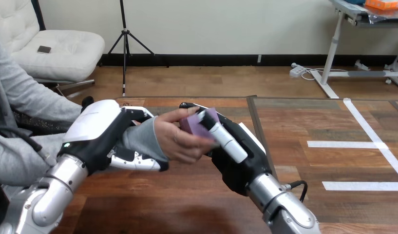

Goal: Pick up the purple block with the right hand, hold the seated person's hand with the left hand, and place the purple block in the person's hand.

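A small, pale purple block (196, 124) with flat faces sits just above the wooden surface (158, 204), caught between the person's hand (180, 144) and the right robot hand (231, 151). The block is tilted with one corner up. The black-and-white fingers of the right robot hand curl onto its right face and upper edge. The person's hand reaches in from the view's left and lies on its side, with one finger stretched along the block's upper left and the others curled beneath it. At the grey sleeve cuff (143, 139), the left robot hand (106, 131) closes round the person's wrist, fingers above and thumb below.
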Robot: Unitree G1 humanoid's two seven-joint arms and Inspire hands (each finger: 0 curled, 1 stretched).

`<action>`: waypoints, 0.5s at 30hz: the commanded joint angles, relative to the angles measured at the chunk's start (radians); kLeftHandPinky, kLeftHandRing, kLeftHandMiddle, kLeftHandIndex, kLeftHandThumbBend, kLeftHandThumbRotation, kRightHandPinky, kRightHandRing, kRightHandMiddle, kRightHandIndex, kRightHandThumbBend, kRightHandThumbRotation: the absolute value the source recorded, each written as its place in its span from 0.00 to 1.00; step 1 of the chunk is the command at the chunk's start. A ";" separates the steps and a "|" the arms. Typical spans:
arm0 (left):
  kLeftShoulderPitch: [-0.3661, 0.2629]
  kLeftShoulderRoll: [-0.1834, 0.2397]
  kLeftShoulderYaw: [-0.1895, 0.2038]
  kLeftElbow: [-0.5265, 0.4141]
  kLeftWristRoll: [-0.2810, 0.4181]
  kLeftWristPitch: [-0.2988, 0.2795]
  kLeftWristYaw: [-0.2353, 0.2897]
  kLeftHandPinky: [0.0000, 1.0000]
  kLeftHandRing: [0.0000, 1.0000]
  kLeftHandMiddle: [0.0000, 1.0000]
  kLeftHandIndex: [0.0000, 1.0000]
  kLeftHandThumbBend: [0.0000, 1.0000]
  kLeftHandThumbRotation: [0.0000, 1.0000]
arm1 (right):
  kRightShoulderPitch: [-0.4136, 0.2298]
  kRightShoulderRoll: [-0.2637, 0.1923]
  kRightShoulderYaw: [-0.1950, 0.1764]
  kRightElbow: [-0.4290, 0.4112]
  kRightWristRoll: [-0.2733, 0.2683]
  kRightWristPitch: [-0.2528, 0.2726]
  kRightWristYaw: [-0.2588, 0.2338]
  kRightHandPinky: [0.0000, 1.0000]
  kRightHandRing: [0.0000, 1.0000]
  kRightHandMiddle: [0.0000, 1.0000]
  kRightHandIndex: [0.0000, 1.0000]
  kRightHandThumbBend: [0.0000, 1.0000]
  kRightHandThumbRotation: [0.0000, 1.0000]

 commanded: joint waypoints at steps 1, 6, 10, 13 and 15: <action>-0.074 0.024 0.004 -0.101 -0.031 0.016 -0.062 0.75 0.76 0.76 0.79 1.00 0.61 | -0.054 -0.017 -0.032 -0.045 0.009 -0.007 0.014 0.72 0.80 0.82 0.82 0.93 0.91; -0.060 0.027 0.012 -0.131 -0.104 0.049 -0.156 0.84 0.81 0.82 0.85 1.00 0.66 | -0.057 -0.026 -0.045 -0.045 0.017 0.002 0.017 0.77 0.83 0.84 0.84 0.98 0.98; -0.050 0.025 0.020 -0.151 -0.186 0.079 -0.233 0.89 0.85 0.86 0.88 1.00 0.68 | -0.061 -0.034 -0.057 -0.036 0.023 -0.005 0.033 0.81 0.85 0.85 0.86 0.99 0.99; -0.039 0.021 0.027 -0.171 -0.247 0.114 -0.285 0.88 0.88 0.88 0.90 1.00 0.70 | -0.064 -0.040 -0.069 -0.027 0.031 -0.009 0.047 0.85 0.86 0.86 0.87 1.00 1.00; -0.030 0.018 0.032 -0.181 -0.277 0.125 -0.304 0.87 0.89 0.89 0.91 1.00 0.70 | -0.066 -0.041 -0.078 -0.023 0.038 -0.011 0.055 0.87 0.86 0.87 0.87 1.00 1.00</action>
